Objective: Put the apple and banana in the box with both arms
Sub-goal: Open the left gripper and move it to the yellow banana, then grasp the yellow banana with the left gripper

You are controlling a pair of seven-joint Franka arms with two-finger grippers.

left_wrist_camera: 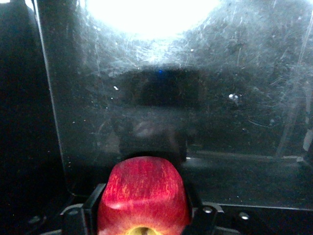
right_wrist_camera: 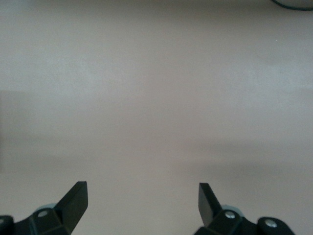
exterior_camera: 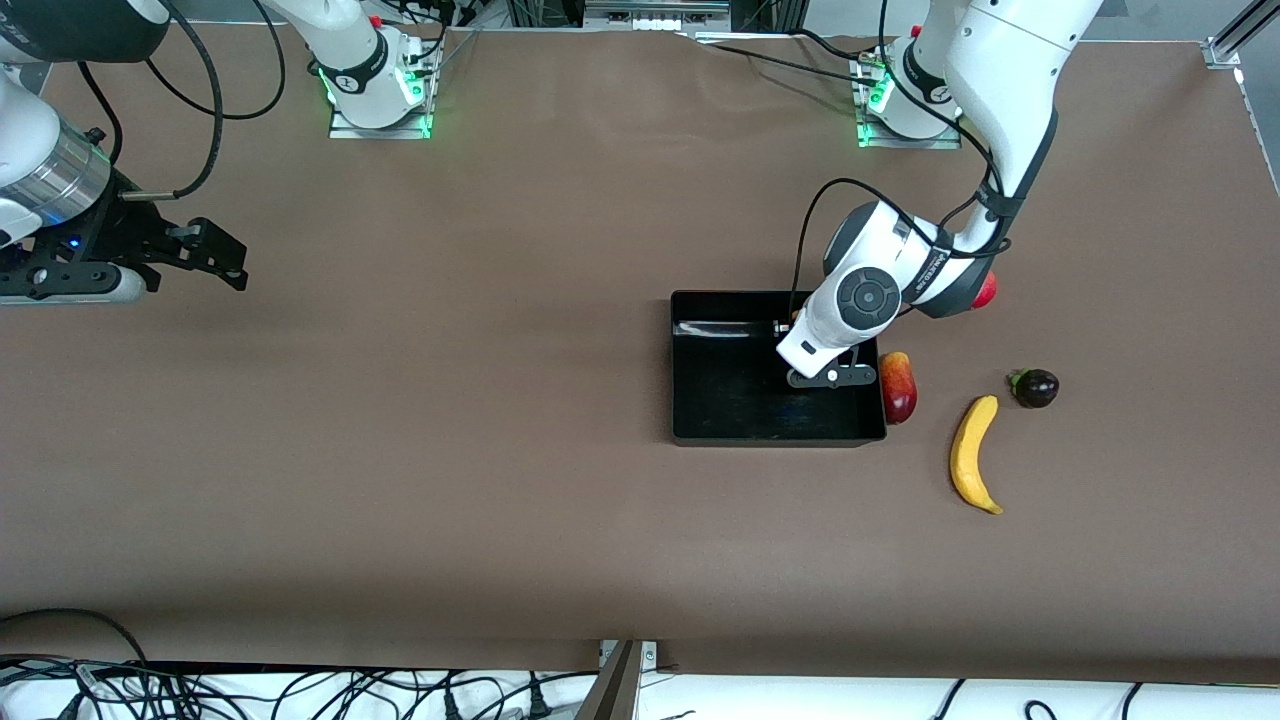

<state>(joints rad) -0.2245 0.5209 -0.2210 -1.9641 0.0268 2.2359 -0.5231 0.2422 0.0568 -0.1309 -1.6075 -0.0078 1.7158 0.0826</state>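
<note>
My left gripper (exterior_camera: 831,377) is low inside the black box (exterior_camera: 682,370), at the side toward the left arm's end. In the left wrist view it (left_wrist_camera: 143,208) is opening around the red apple (left_wrist_camera: 143,188), with the box's glossy floor (left_wrist_camera: 205,98) just below. The apple is hidden under the wrist in the front view. The yellow banana (exterior_camera: 973,452) lies on the table outside the box, toward the left arm's end. My right gripper (exterior_camera: 215,255) is open and empty over bare table at the right arm's end, and it shows in its own wrist view (right_wrist_camera: 143,198); this arm waits.
An elongated red-yellow fruit (exterior_camera: 898,387) lies against the box's outer wall. A dark purple fruit (exterior_camera: 1035,388) sits beside the banana's farther tip. A plain red fruit (exterior_camera: 986,292) peeks out from under the left arm's elbow.
</note>
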